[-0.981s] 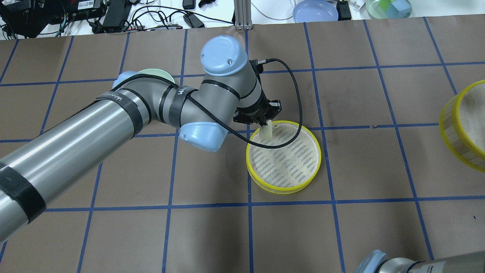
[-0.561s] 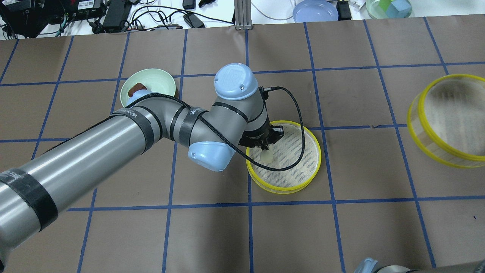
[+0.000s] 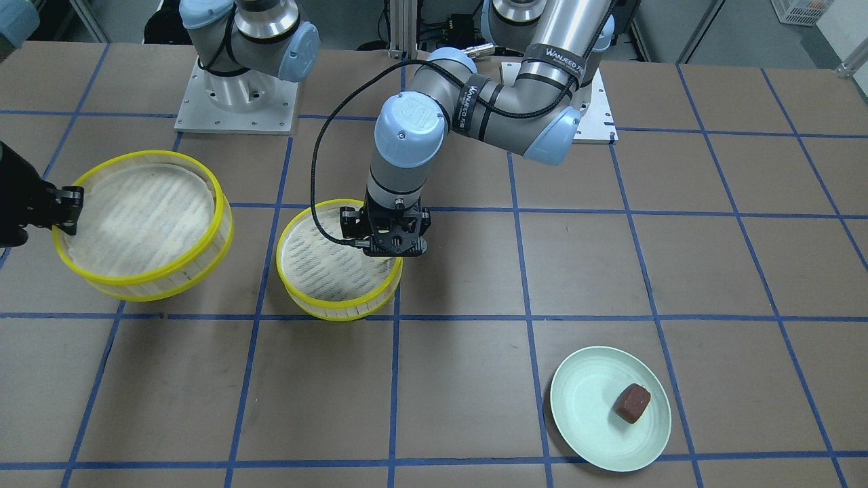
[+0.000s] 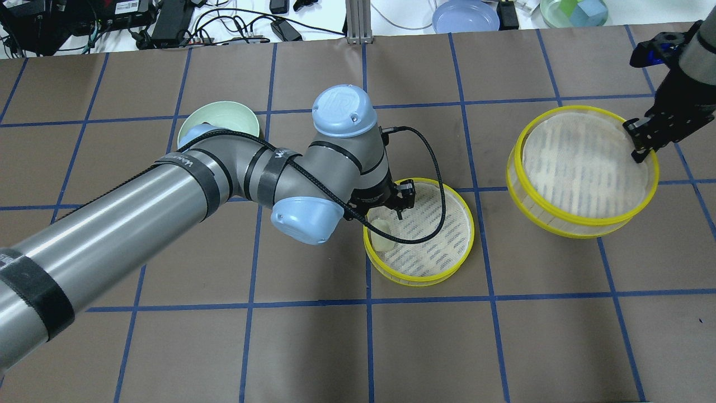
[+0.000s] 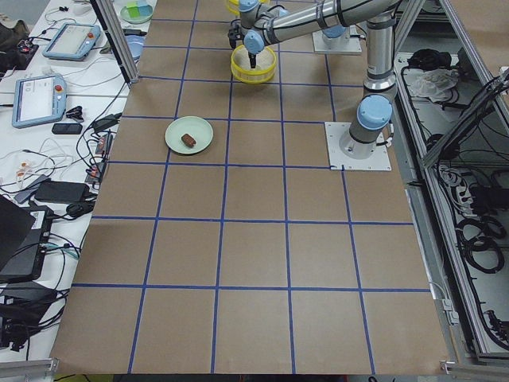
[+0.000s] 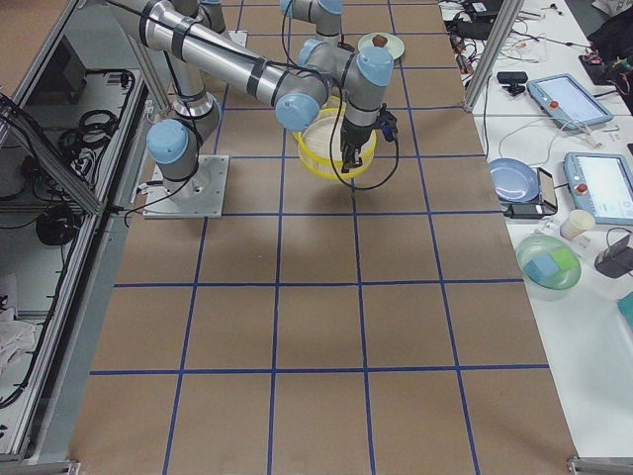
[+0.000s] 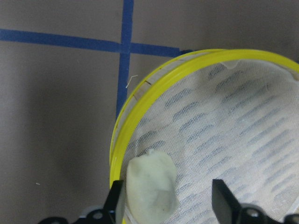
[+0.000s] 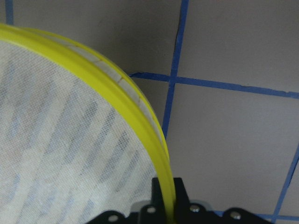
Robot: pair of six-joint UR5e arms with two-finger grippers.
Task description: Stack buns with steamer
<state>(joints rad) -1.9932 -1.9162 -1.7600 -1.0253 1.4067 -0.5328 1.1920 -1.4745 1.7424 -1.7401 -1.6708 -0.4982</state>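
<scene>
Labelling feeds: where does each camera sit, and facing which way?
Front-facing: across table, faces robot; both bases, left arm over shallow steamer.
Overhead: behind robot, downward; left arm, right gripper pinching deep steamer.
Exterior left: table's end; left arm nearer.
Exterior right: opposite end; right arm nearer.
Left wrist: down; cream bun beside open left gripper.
Right wrist: down at deep steamer's rim.
Shared: front-facing and exterior left show brown bun on plate.

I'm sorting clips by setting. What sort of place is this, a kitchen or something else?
Probably a robotics lab, not a kitchen: left arm and right arm bolted to a grid-taped table, teach pendants on a side bench, steamer tray and steamer ring as props.
</scene>
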